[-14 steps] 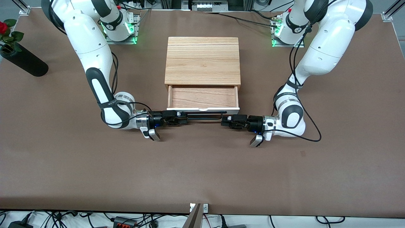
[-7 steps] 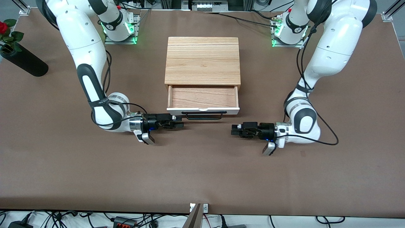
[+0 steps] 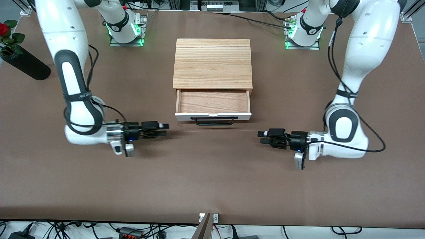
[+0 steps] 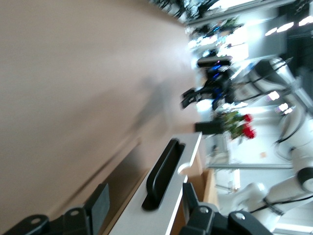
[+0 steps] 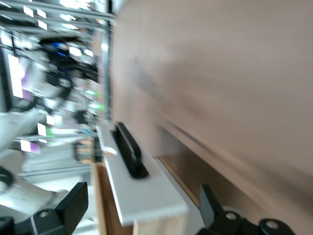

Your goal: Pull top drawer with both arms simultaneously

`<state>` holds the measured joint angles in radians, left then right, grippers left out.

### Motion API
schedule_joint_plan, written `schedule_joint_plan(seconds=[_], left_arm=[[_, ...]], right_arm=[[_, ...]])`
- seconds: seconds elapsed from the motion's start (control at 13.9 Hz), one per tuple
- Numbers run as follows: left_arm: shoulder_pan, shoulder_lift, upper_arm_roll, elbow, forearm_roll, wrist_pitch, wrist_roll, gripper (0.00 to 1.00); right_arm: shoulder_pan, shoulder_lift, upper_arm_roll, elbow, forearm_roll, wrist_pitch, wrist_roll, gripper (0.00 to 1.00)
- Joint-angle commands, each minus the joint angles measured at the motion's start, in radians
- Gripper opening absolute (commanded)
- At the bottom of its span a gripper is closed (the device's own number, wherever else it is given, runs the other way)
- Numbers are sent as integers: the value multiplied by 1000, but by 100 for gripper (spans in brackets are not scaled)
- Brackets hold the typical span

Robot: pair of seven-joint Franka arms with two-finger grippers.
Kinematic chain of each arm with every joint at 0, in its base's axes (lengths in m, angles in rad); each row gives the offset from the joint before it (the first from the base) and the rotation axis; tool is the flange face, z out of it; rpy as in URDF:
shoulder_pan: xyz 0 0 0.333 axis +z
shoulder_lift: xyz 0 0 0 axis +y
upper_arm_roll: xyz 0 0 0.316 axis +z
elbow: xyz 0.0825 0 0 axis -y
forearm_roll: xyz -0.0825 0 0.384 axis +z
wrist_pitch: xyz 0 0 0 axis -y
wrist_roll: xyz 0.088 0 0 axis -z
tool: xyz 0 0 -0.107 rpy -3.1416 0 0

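The top drawer (image 3: 212, 103) sticks out of a light wood box (image 3: 212, 63) in the middle of the table (image 3: 212, 179). It is pulled open toward the front camera. You can see its wood floor inside, and nothing lies in it. Its front is white, and one long thin black handle (image 3: 213, 120) runs along that front. No words or labels can be read on the drawer or the box.

The right gripper (image 3: 163, 130) is well above the table, off the handle's end on the right arm's side. Its jaws are apart and hold nothing. They point at the drawer but do not touch it. In the right wrist view the two fingers (image 5: 73, 200) stand wide, with the white front (image 5: 142, 193) and the black handle (image 5: 128, 149) between them, farther off.

The left gripper (image 3: 264, 137) is well above the table too, off the handle's end on the left arm's side. Its jaws are apart and hold nothing, and they are clear of the drawer. The left wrist view shows the handle (image 4: 161, 172) on the white front, past the open fingers (image 4: 100, 208).

At the right arm's end of the table stands a black vase (image 3: 25, 64) with a red rose (image 3: 3, 29) in it, well apart from both jaws.
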<state>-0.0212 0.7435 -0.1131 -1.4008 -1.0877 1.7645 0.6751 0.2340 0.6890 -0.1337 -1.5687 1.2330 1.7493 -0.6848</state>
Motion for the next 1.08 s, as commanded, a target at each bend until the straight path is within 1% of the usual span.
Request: schedule_joint_plan(seconds=[0.0, 0.07, 0.14, 0.22, 0.29, 0.36, 0.5, 0.65, 0.79, 0.86, 0.93, 1.01], left_arm=[[12, -108, 9, -18, 197, -5, -106, 68], [14, -143, 9, -18, 306, -5, -147, 69], [14, -177, 9, -18, 415, -5, -193, 82], [14, -205, 6, -18, 492, -7, -227, 84], [15, -226, 7, -20, 524, -11, -232, 89], [17, -240, 10, -20, 544, -35, -232, 100], [18, -277, 10, -18, 661, -82, -233, 100], [18, -309, 16, -18, 764, -115, -273, 100], [18, -337, 32, -15, 819, -164, -287, 100], [18, -349, 45, -15, 838, -186, -287, 100], [18, -366, 47, -17, 873, -204, -287, 100], [18, -392, 49, -17, 919, -226, -289, 100]], right_arm=[[1, -77, -36, -4, -243, -7, 82, 100], [1, -104, -44, -4, -327, -10, 117, 100], [5, -127, -61, -4, -407, -19, 176, 100], [10, -162, -76, -4, -499, -34, 244, 100], [11, -193, -81, -4, -608, -48, 299, 100], [14, -233, -80, -4, -729, -69, 350, 100], [19, -305, -78, -4, -939, -117, 483, 100], [25, -377, -73, -1, -1074, -177, 606, 100], [69, -448, -75, 19, -1194, -186, 727, 100], [77, -480, -73, 28, -1219, -212, 787, 100], [76, -491, -79, 53, -1227, -256, 795, 100], [73, -494, -81, 99, -1227, -316, 804, 100]])
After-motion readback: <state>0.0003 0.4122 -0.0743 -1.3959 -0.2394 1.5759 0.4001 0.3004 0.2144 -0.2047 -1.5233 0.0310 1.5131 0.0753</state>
